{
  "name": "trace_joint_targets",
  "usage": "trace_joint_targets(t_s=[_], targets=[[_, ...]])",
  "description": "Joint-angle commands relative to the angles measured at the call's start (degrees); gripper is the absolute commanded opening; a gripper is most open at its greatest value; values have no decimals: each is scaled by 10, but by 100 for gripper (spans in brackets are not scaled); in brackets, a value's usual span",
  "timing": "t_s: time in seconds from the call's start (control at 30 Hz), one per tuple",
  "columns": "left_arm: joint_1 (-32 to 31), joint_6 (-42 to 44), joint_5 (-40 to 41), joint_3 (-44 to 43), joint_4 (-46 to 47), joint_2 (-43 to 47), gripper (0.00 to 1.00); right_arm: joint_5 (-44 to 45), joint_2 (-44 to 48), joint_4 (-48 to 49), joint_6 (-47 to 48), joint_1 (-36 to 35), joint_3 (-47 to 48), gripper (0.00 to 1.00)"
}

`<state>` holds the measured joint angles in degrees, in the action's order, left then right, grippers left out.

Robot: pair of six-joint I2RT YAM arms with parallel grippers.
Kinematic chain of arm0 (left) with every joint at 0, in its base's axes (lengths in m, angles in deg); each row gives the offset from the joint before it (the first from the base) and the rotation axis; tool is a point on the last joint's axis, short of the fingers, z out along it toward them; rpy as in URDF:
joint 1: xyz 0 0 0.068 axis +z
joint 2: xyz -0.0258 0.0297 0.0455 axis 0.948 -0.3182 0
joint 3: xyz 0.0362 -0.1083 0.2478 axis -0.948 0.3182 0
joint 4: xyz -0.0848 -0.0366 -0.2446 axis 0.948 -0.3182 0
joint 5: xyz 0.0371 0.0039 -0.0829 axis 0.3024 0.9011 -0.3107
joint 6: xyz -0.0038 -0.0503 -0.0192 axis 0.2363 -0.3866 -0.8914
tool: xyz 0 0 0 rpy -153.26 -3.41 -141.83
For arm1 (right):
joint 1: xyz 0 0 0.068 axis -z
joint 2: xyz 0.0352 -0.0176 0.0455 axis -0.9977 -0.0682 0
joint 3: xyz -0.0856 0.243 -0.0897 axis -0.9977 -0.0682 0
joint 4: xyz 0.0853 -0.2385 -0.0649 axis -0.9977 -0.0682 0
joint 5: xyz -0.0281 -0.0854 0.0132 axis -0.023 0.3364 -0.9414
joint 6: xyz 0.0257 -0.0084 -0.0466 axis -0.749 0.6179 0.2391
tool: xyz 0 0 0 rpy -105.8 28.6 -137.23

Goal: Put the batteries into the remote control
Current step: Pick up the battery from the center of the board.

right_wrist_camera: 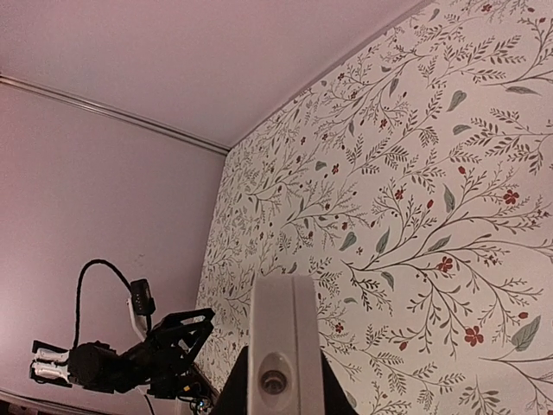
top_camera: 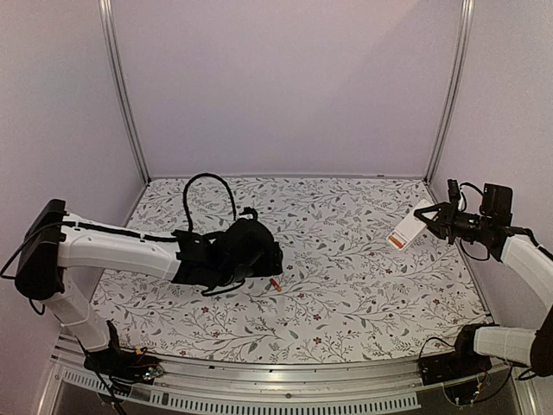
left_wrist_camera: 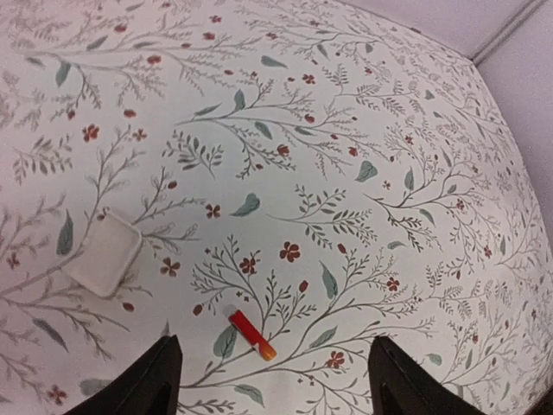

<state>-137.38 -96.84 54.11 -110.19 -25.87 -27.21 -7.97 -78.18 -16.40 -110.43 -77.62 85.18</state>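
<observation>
Storage comes down to the remote control [top_camera: 409, 227] alone, and its open battery bay shows in the overhead view, with an orange-red battery inside. The right gripper [top_camera: 432, 219] is clamped on the remote control and holds it up off the floral cloth [top_camera: 346, 294], over the far right part of the table. From the overhead view its long axis runs on a slant. One end is in the fingers and the end with the open battery bay points down and toward the middle of the table. The right wrist camera sees it end-on as a narrow white edge.

One battery [left_wrist_camera: 251, 335] lies flat on the cloth near the table's middle, well apart from the remote control. The left gripper [left_wrist_camera: 275, 361] hangs well above it with its jaws spread wide, grasping nothing; the battery lies beyond the gap, touching neither finger. Its long axis is diagonal in the left wrist view, with the pale tip up-left and the orange tip down-right.

A small white rounded-square piece [left_wrist_camera: 105, 253] lies flat on the cloth to the left of the battery, near it but apart. A black cable [top_camera: 207, 186] loops up from the left arm behind the gripper
</observation>
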Motion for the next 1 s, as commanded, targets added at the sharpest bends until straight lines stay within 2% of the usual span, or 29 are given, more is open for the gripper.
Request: trace_joint_targets(t_s=[0.0, 0.03, 0.1, 0.17, 0.2, 0.3, 0.47, 0.63, 0.77, 0.97], targets=[[87, 373, -220, 106, 248, 82, 87, -18, -6, 6, 10, -14, -9, 0], [107, 410, -276, 115, 248, 96, 91, -18, -8, 6, 11, -18, -8, 0], [147, 487, -375, 108, 208, 110, 94, -21, -13, 6, 14, -25, -6, 0], [164, 576, -409, 93, 155, 112, 94, -23, -18, 7, 16, -32, -5, 0], [165, 649, -425, 85, 127, 113, 94, -24, -21, 7, 18, -37, -4, 0], [175, 767, -463, 71, 68, 107, 98, -27, -35, 7, 22, -51, 1, 0], [230, 860, -591, 16, -11, 54, 100, -31, -49, 7, 27, -69, 1, 0], [243, 990, -561, -39, -100, -10, 97, -33, -52, 9, 29, -90, -3, 0], [244, 1036, -579, -114, -187, -83, 88, -36, -60, 13, 29, -111, -2, 0], [243, 1106, -573, -146, -202, -134, 78, -40, -64, 13, 29, -112, 1, 0]])
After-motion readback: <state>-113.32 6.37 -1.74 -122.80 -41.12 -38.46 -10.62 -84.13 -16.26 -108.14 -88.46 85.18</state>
